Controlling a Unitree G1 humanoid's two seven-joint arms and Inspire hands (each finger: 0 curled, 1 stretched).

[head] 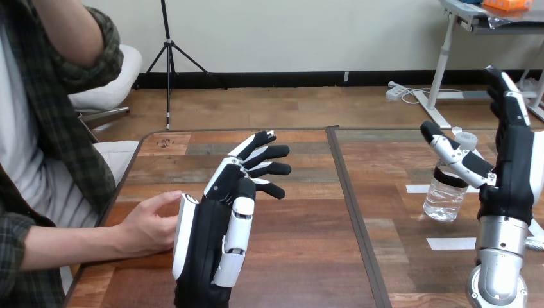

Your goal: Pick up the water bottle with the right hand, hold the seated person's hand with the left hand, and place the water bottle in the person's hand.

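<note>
A clear water bottle (446,192) with a white cap stands upright on the table at the right. My right hand (510,167) is raised beside it, fingers straight and pointing up, thumb reaching over the bottle's top; it is open and not closed round the bottle. My left hand (218,224) is at the lower middle-left, open, fingers stretched to the right over the table. The person's hand (151,221) rests on the table at the left, just beside the back of my left hand, possibly touching it. My left hand's fingers do not curl round it.
The wooden table (308,256) has a dark seam (353,205) running front to back through its middle. White tape marks (452,243) lie on the table near the bottle. The person's other arm is raised at the upper left.
</note>
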